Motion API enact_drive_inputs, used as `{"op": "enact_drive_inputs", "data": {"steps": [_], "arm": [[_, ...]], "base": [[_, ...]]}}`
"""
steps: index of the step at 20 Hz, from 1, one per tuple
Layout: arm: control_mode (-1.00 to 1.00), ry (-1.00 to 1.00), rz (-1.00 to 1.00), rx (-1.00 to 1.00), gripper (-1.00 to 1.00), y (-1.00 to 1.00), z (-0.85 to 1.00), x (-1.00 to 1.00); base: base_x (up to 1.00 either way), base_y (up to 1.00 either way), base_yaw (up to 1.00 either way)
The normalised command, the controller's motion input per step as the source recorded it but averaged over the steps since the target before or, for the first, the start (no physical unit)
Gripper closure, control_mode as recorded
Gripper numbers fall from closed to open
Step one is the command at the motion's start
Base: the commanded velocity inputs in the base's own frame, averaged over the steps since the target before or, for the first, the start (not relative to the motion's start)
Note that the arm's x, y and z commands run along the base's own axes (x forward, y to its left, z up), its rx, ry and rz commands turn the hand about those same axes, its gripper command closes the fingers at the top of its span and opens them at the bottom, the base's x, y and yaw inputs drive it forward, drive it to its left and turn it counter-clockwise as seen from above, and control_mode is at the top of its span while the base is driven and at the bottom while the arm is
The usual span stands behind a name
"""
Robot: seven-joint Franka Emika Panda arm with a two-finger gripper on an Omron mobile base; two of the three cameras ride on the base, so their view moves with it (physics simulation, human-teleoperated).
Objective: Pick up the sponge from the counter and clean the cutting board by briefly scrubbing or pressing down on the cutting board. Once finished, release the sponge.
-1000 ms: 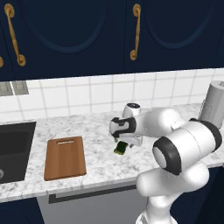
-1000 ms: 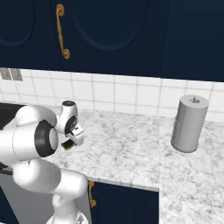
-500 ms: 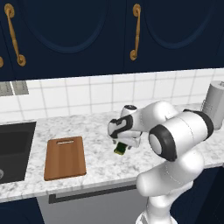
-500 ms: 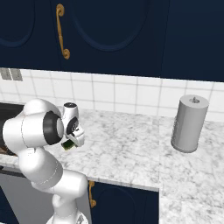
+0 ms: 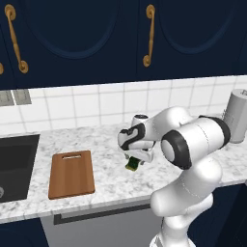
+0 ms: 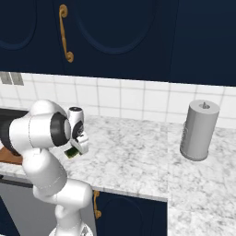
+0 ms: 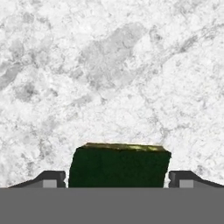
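You see a grey cylindrical canister [image 6: 199, 130] upright near the worktop's right end, a black sink basin [image 5: 15, 166] at its left end, and brass-handled navy cabinets [image 5: 87, 34] above white tiles [image 6: 124, 99].

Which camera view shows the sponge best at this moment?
The hand view: the sponge is large there, between the two finger tips, dark green with a yellow-green edge, over the marble counter. In the left base view it is a small green block under the gripper. The right base view shows a small part beside the arm.
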Motion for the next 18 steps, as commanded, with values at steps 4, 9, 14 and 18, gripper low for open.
{"op": "enact_drive_inputs", "data": {"steps": [4, 9, 14, 18], "arm": [[-1.0, 0.0, 0.0, 0.0, 1.0, 0.04, -0.62, 0.0], [-1.0, 0.0, 0.0, 0.02, 1.0, 0.0, -0.44, -0.01], [-1.0, -0.16, 0.02, 0.0, 1.0, 0.06, 0.14, -0.5], [-1.0, -0.17, 0.2, 0.01, 1.0, 0.36, 0.57, -0.52]], "base": [[0.0, 0.0, 0.0], [0.0, 0.0, 0.0], [0.0, 0.0, 0.0], [0.0, 0.0, 0.0]]}}
